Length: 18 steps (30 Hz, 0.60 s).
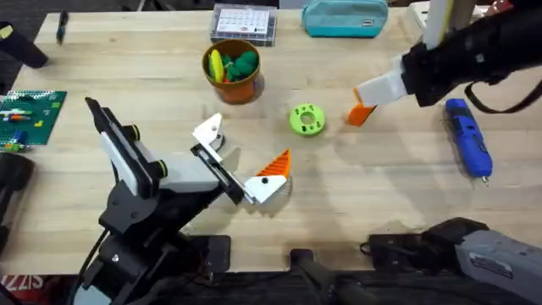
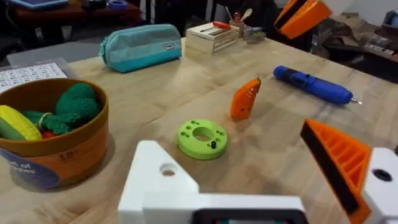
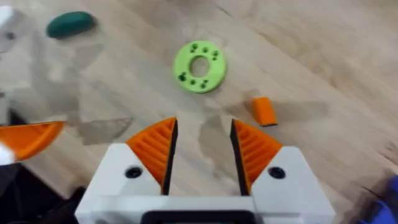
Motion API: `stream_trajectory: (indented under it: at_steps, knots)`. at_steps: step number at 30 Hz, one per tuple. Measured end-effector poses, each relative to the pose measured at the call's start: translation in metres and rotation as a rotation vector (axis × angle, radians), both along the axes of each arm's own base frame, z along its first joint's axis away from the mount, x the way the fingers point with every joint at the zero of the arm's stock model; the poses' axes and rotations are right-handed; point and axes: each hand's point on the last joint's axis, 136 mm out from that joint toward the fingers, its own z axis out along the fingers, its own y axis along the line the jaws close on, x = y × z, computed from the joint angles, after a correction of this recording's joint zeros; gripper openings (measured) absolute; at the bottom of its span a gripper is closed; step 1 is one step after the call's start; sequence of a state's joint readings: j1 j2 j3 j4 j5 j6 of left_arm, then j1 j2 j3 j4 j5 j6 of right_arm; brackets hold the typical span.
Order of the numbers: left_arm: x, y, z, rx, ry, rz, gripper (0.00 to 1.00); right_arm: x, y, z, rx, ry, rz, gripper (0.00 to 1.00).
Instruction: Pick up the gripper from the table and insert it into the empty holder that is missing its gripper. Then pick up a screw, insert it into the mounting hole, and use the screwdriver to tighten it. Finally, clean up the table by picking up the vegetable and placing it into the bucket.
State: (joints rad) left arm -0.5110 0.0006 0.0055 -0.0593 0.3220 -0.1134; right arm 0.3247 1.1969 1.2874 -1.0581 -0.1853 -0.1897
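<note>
Right arm: I am seeing it reaching in from the right over the far half of the tabletop [image 1: 152,63], its right claw [image 3: 200,152] hanging released above the wood, both orange pads parted with nothing between them.
Left arm: it is lying low at the near left; its left claw [image 1: 240,161] is standing spread and empty, one finger carrying an orange wedge, the other being the bare holder [image 2: 160,177].
Gripper [image 1: 361,114]: it is lying loose on the tabletop, just beside the right claw.
Vegetable [image 1: 306,119]: it is lying flat by the left claw's bare holder.
Bucket [image 1: 235,85]: it is holding yellow and dark green toys.
Screwdriver [image 1: 468,137]: it is lying at the far right.
</note>
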Motion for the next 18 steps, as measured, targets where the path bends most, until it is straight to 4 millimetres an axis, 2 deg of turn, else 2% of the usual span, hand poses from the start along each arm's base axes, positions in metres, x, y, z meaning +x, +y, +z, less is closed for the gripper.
stream_trajectory:
  at_steps: [2,10,18]
  knots:
    - [0.000,0.000,0.000,0.000,0.000,0.001,0.988,0.006,-0.010,-0.010,-0.031,-0.002,-0.022,0.534]
    - [0.000,0.000,0.000,0.000,0.000,0.001,0.988,0.022,-0.038,-0.071,-0.132,0.074,-0.059,0.534]
    - [0.000,0.000,0.000,0.000,0.000,0.001,0.988,0.040,-0.061,-0.087,-0.179,0.086,-0.111,0.534]
